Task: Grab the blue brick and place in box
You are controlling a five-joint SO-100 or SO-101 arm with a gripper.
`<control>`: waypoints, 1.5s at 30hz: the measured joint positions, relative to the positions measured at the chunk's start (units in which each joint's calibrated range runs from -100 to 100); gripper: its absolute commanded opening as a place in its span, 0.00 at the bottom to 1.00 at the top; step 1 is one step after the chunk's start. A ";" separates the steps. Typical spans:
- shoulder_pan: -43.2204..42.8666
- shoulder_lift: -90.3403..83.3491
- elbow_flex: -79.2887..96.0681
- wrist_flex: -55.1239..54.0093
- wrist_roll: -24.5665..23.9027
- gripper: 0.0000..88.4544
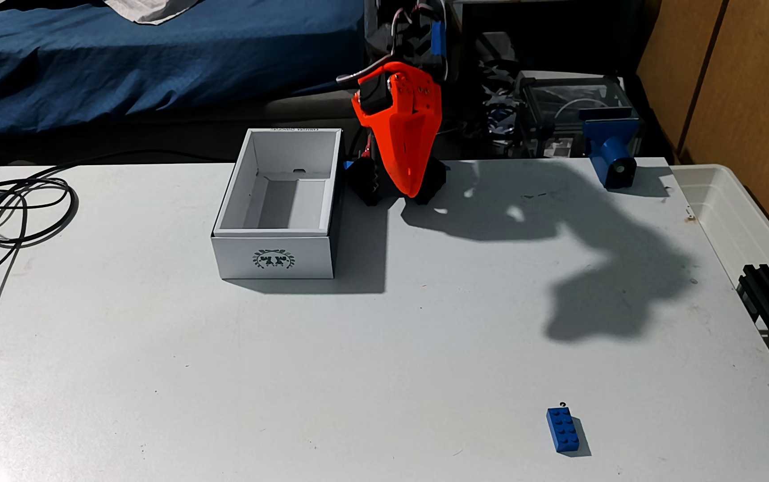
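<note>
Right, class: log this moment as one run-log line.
brick: blue brick on table, near right, untouched | box: empty, far left | gripper: folded by arm base, fingers together, empty

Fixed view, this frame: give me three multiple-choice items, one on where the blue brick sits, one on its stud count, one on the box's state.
1. Where is the blue brick?
A. In the box
B. On the table, near right in the fixed view
C. In the gripper

2. How many studs show on its top?
A. Four
B. Six
C. Eight

3. What state is the box in?
A. Open and empty
B. Lidded
C. Tipped over

Answers:
1 B, it lies alone on the table, far from the orange gripper.
2 C, two rows of four.
3 A, its bare floor shows from above.
</note>
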 measured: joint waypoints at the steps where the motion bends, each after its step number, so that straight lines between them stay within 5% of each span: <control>1: 0.00 3.97 -3.13 1.93 -0.74 0.01; 10: -3.17 37.16 -32.36 13.35 -12.74 0.01; 24: -18.45 70.52 -53.11 7.55 -36.32 0.01; 30: -18.97 78.55 -55.61 1.58 -38.58 0.02; 45: -19.04 90.37 -59.45 -16.78 -38.63 0.33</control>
